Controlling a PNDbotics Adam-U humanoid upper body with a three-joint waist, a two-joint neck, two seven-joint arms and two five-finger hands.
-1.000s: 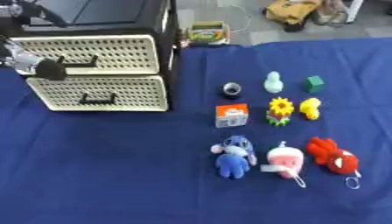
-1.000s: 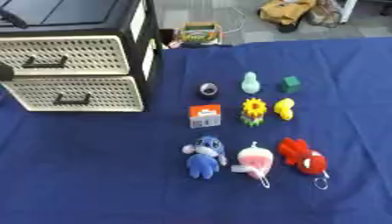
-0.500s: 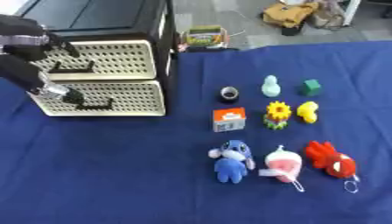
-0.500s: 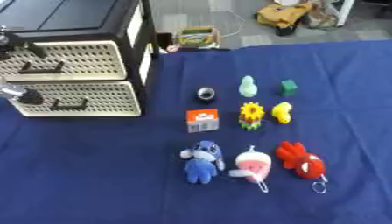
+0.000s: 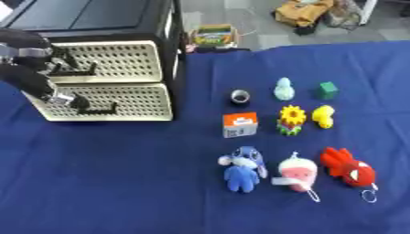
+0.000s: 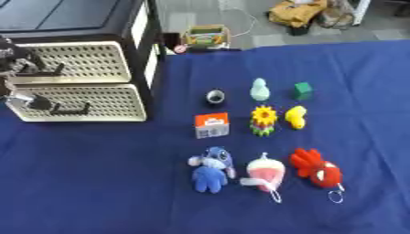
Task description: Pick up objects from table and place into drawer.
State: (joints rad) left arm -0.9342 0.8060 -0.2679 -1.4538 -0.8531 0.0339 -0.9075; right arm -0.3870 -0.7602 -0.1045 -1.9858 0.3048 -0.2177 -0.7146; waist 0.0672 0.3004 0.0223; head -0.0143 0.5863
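Note:
A black cabinet (image 5: 96, 18) with two cream perforated drawers stands at the back left. My left hand (image 5: 57, 93) is in front of the lower drawer (image 5: 128, 98), just left of its black handle (image 5: 102, 109); the upper drawer (image 5: 120, 59) sits above it. On the blue cloth lie a black ring (image 5: 240, 96), a pale green figure (image 5: 283, 89), a green cube (image 5: 325, 90), an orange-white box (image 5: 240, 124), a sunflower toy (image 5: 291, 119), a yellow duck (image 5: 323, 116), a blue plush (image 5: 242, 167), a pink-white plush (image 5: 296, 172) and a red plush (image 5: 349, 167). The right hand shows in neither view.
The blue tablecloth (image 5: 112, 183) stretches bare across the front left. Beyond the far edge, a colourful box (image 5: 213, 34) and a tan bag (image 5: 308, 11) lie on the floor.
My left hand has come down from the upper drawer's front to the lower drawer's front, near its handle. The toys have not moved.

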